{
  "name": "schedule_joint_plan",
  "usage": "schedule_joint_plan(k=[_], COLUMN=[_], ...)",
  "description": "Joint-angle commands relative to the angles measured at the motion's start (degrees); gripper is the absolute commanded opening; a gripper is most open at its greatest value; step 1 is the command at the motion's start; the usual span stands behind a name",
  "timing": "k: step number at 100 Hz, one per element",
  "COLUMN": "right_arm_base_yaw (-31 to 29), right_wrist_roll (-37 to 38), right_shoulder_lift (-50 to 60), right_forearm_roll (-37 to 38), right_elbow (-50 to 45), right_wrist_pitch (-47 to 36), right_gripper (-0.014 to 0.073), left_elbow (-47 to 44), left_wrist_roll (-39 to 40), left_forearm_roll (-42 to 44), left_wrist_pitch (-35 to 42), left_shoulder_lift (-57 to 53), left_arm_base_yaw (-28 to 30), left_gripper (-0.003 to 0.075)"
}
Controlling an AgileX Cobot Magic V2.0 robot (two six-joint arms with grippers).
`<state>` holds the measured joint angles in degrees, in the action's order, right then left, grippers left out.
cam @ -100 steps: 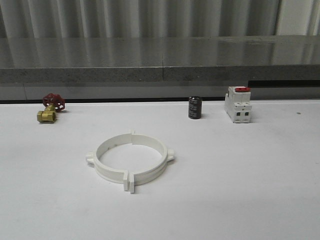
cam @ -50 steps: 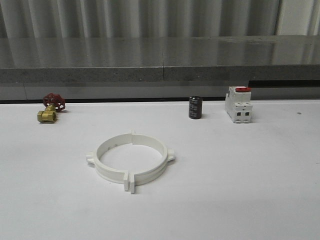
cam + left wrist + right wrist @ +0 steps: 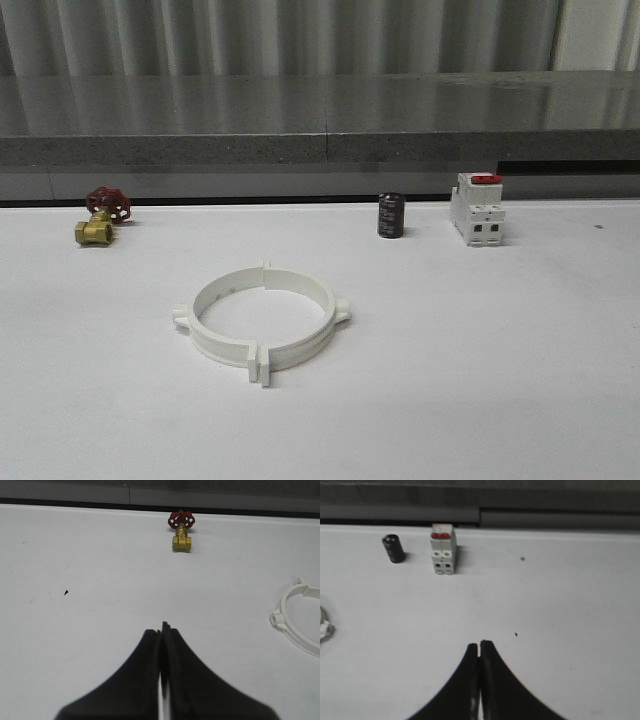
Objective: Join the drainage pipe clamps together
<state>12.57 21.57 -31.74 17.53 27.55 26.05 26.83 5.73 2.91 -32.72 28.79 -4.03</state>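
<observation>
The two white drainage pipe clamps (image 3: 262, 318) lie flat on the white table, left of centre, their end tabs meeting at the front and back so they form one wide ring with a small lug on each side. Part of that ring (image 3: 298, 618) shows in the left wrist view, and one lug (image 3: 324, 628) in the right wrist view. My left gripper (image 3: 161, 626) hovers over bare table, shut with nothing in it, well apart from the ring. Over bare table to the ring's right, my right gripper (image 3: 479, 644) is shut and empty.
A brass valve with a red handwheel (image 3: 101, 215) stands at the back left. A small black cylinder (image 3: 390, 215) and a white boxy switch with a red top (image 3: 476, 208) stand at the back right. A grey ledge (image 3: 320, 135) runs behind the table.
</observation>
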Motion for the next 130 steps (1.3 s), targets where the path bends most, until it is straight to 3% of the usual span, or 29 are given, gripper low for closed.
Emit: schedule_joint_plan(k=[1,22,47,59,130], right_arm_base_yaw=[-2.78,-10.26,-10.4,-10.4,-10.4], right_wrist_roll=[-8.62,-10.06,-10.47,-14.47,-16.91], right_shoulder_lift=[3.87,13.58,28.3,33.57,33.44], right_forearm_roll=[-5.43,-8.92,-9.38,-13.19,-15.16], right_elbow=[-2.36,-11.76,-22.15,-25.92,-28.16], right_wrist_pitch=[-10.77,-18.36,-20.58,-22.5,-26.36], right_gripper=[-0.0067,-0.0067,-0.0067,-0.0067,-0.0067], left_elbow=[1.54,1.54,1.54,1.54,1.54], left_wrist_roll=[0.19,0.19,0.19,0.19,0.19], left_forearm_roll=[-0.38,-0.38,-0.38,-0.38,-0.38], left_wrist_pitch=[3.96,3.96,3.96,3.96,3.96], left_shoulder_lift=[0.11,0.11,0.11,0.11,0.11], left_arm_base_yaw=[0.15,0.15,0.15,0.15,0.15], left_gripper=[-0.0021,-0.0021,-0.0021,-0.0021,-0.0021])
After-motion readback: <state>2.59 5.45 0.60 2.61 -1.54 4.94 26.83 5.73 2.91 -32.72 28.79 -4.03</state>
